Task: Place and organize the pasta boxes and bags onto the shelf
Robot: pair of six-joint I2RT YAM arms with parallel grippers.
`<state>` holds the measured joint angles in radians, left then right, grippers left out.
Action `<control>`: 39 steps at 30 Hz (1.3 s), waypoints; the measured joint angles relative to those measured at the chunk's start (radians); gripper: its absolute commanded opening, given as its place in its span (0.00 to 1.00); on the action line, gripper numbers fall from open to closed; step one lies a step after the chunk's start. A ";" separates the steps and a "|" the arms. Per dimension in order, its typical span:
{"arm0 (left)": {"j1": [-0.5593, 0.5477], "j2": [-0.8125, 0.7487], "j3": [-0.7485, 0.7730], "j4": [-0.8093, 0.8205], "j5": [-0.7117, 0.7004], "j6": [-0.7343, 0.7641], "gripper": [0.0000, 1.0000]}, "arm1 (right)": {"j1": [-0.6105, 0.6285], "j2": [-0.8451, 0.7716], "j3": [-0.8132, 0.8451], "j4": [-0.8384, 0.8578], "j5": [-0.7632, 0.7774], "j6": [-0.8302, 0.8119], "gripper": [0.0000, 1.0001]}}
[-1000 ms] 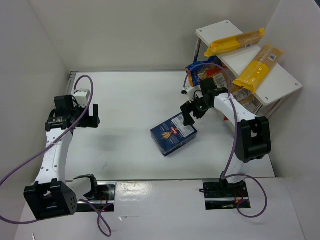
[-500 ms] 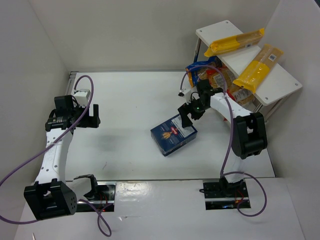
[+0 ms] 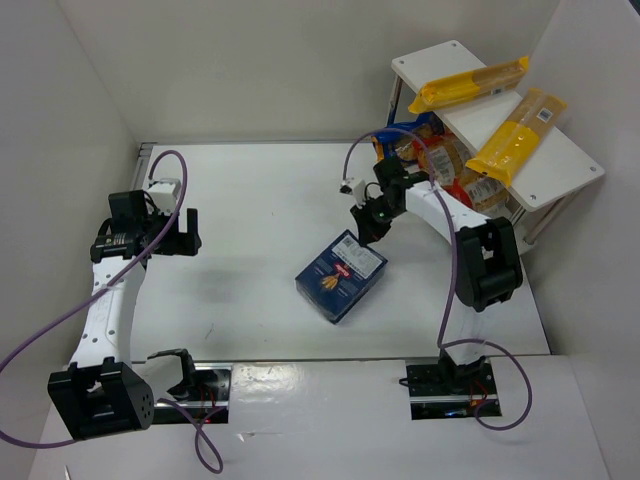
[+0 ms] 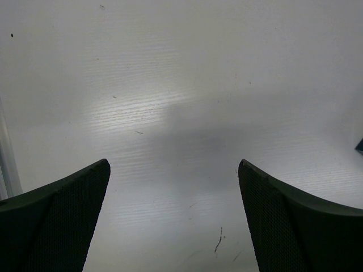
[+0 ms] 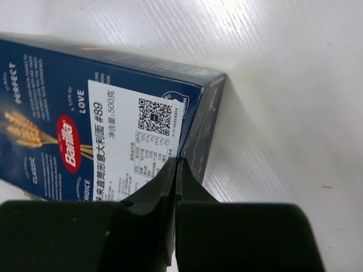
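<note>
From above, you see the dark blue rectangular cardboard pasta box lying on the white table, apart from the small white two-tier shelf. Two long yellow plastic bags lie on the shelf's top board. Only your right wrist camera shows that the right gripper has its fingers pressed together, with the tips at the box's corner edge. Your left wrist view shows the left gripper spread wide over the table.

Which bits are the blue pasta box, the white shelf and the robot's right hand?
blue pasta box (image 3: 340, 275): top view, its printed top face.
white shelf (image 3: 437, 58): top view, bare part of upper board.
right hand (image 3: 366, 232): top view, between its fingertips.
</note>
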<state>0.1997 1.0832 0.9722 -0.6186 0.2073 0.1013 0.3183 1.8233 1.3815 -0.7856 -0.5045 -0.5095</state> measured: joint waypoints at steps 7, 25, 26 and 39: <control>0.000 0.000 0.000 0.000 0.000 0.000 0.99 | 0.070 0.018 0.041 -0.025 0.012 -0.035 0.00; 0.008 0.009 0.000 -0.001 0.008 0.000 0.99 | 0.296 -0.062 0.334 -0.094 0.232 -0.027 0.00; 0.010 0.009 0.000 -0.001 0.008 0.000 0.99 | 0.338 -0.063 0.334 -0.083 0.280 -0.031 0.00; 0.040 0.009 0.000 -0.001 0.023 0.002 0.99 | 0.623 -0.010 0.287 -0.048 0.491 -0.033 0.00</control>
<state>0.2398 1.0920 0.9722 -0.6197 0.2302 0.1028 0.9417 1.8137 1.6684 -0.8333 -0.0139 -0.5426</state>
